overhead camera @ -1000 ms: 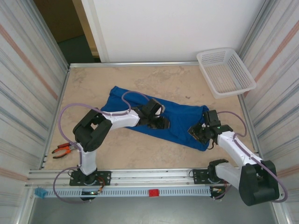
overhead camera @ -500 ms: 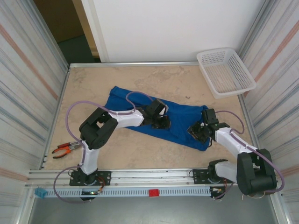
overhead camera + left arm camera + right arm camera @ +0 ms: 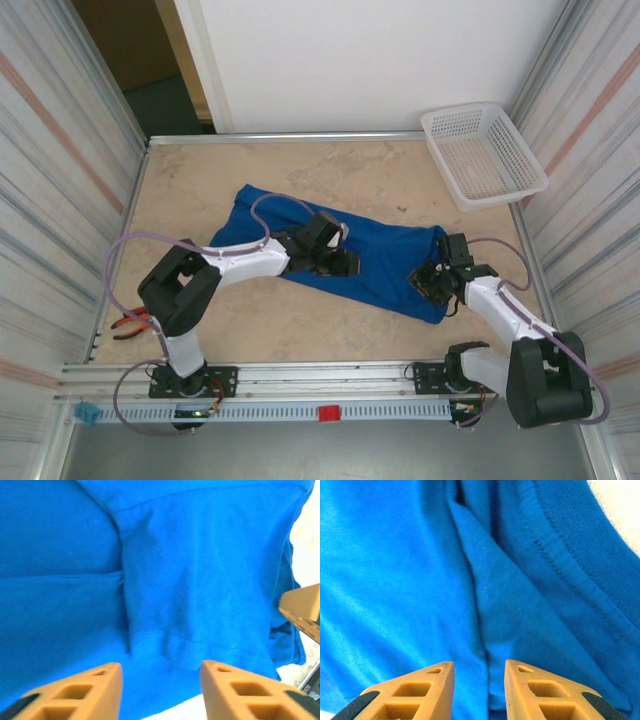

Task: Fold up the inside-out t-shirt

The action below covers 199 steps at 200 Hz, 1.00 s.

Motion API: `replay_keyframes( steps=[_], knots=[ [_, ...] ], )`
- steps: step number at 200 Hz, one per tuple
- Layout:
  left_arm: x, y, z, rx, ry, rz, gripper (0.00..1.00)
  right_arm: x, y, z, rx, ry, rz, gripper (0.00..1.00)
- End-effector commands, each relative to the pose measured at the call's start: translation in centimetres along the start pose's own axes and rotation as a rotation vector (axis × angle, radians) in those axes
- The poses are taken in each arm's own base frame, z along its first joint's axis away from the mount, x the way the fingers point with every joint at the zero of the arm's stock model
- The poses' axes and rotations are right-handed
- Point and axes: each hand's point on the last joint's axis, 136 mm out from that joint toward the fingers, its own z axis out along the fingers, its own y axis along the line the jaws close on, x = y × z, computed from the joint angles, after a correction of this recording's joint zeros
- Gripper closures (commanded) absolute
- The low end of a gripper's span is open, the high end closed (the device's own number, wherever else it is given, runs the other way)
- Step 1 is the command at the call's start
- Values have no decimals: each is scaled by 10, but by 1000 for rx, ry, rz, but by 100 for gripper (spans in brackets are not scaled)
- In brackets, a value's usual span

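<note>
The inside-out t-shirt is a royal-blue cloth lying in a rumpled slanted strip across the middle of the table. My left gripper hovers low over its near edge at the middle. In the left wrist view that gripper stands open above a hemmed fold of the t-shirt, with nothing between its fingers. My right gripper is down on the shirt's right end. In the right wrist view it has its fingers apart over a crease of the t-shirt, beside a stitched hem.
A white lattice basket stands at the back right corner. Orange-handled pliers lie near the front left edge. Bare tabletop stretches behind the shirt and in front of it. Striped walls close both sides.
The left gripper closed briefly and reopened, shifting slightly left while its elbow swung outward. The right gripper and the shirt have barely moved.
</note>
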Motion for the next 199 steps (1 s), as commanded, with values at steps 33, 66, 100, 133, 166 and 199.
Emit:
replay_keyframes(
  steps=[33, 66, 100, 133, 166, 199],
  knots=[
    [-54, 94, -71, -150, -117, -93, 46, 6, 40, -19, -89, 16, -94, 69],
    [-51, 161, -71, -187, -81, -244, 47, 23, 66, 4, -70, 65, -156, 69],
    [-24, 194, -70, -225, -66, -337, 48, 30, 46, 27, 12, 92, -133, 69],
    [6, 204, -70, -233, -54, -411, 48, 24, 14, 34, 74, 102, -45, 68],
    [38, 210, -73, -255, -62, -508, 49, 11, -1, 28, 83, 91, 24, 65],
    [68, 202, -80, -290, -93, -547, 48, -2, 3, 19, 60, 76, 26, 63]
  ],
)
